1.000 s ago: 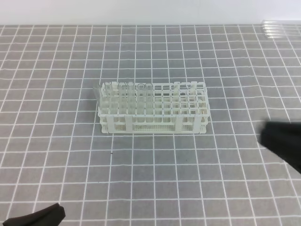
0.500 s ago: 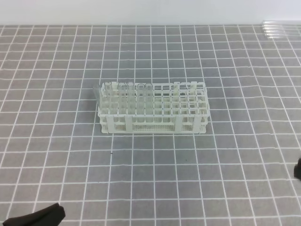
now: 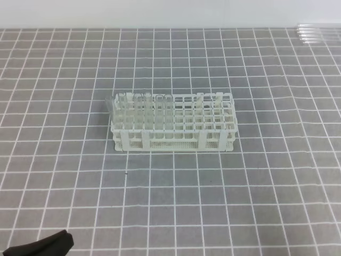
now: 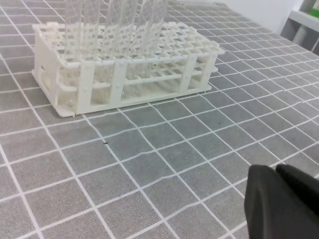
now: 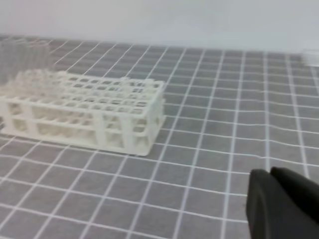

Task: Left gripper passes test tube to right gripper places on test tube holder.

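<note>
You have the test tube holder (image 3: 173, 122) lying long side left to right, its tubes (image 3: 141, 109) standing upright. Both your left gripper (image 4: 281, 204) and right gripper (image 5: 281, 201) are pressed together, holding nothing.

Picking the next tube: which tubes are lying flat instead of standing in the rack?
The loose test tubes at the cloth's far right corner lie flat; the rest stand in the rack.
</note>
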